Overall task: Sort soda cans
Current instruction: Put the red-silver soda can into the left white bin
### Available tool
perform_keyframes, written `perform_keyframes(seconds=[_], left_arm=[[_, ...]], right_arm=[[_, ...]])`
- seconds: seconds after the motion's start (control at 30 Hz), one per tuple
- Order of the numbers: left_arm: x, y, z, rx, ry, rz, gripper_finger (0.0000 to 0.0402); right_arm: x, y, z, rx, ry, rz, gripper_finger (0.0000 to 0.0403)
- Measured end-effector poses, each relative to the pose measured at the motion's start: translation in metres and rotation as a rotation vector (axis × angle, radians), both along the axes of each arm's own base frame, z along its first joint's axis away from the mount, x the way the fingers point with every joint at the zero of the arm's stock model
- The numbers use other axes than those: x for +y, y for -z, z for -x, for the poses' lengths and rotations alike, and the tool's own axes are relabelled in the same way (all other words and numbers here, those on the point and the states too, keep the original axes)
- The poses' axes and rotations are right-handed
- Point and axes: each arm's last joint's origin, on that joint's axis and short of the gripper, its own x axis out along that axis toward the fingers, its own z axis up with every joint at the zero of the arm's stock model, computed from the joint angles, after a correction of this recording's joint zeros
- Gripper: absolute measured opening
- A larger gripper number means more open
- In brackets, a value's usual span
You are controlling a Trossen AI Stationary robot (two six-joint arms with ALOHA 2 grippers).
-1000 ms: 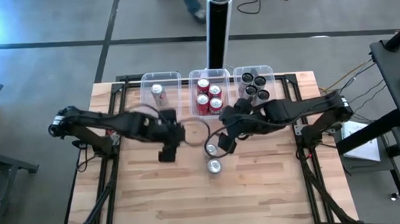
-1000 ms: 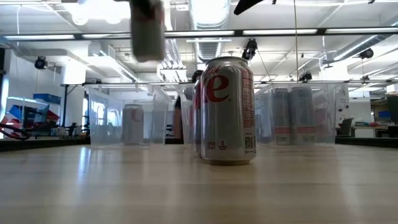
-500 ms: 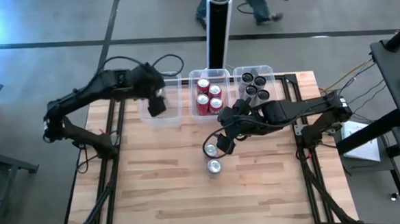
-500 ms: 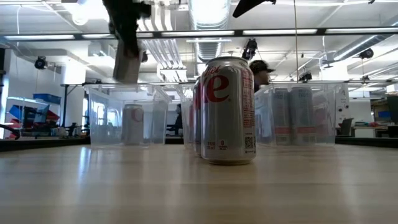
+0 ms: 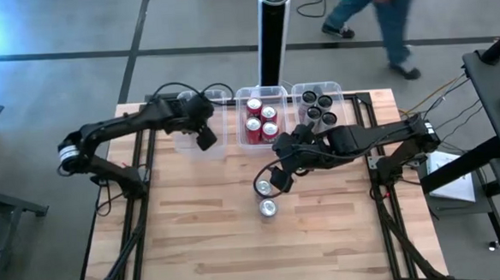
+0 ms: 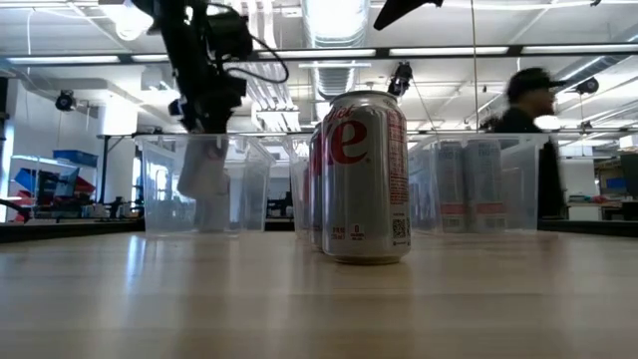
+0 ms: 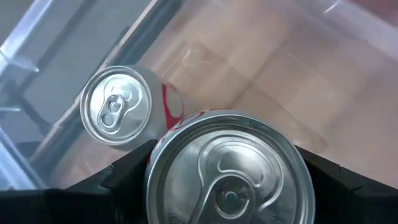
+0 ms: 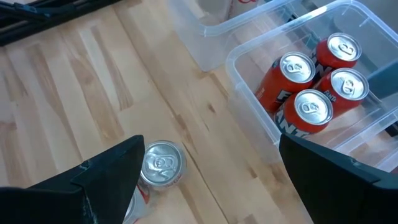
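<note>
Left gripper (image 5: 205, 138) gripping silver can (image 7: 227, 171) inside left bin (image 5: 184, 143) at worktop's far edge; right gripper (image 5: 278, 180) hanging wide mid-worktop.

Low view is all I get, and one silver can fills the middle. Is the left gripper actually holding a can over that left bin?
Observer: Yes. The left wrist view shows the left gripper shut on a silver-topped can, above another can standing in the left bin.
Operator: Anything behind my big can?
Observer: From above, a second loose can stands just behind it on the table.
Operator: And the right arm?
Observer: The right gripper hangs open beside that second can.
</note>
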Motion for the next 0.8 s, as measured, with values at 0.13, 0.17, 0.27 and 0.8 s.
perform_keyframes(seconds=[0.13, 0.17, 0.27, 0.8], left_arm=[[0.009, 0.015, -0.003, -0.031, -0.04, 0.0, 0.0279], [0.009, 0.018, -0.005, -0.038, -0.038, 0.007, 0.0279], [0.01, 0.029, -0.008, -0.016, -0.039, 0.031, 0.0279], [0.012, 0.035, -0.014, -0.041, -0.025, 0.098, 0.0279]], right_arm=[[0.0, 0.0, 0.0, -0.003, 0.002, -0.002, 0.0368], [0.0, 0.0, 0.0, -0.004, 0.005, -0.004, 0.0368], [0.0, 0.0, 0.0, -0.008, 0.016, -0.012, 0.0368], [0.0, 0.0, 0.0, -0.004, 0.007, -0.006, 0.0368]])
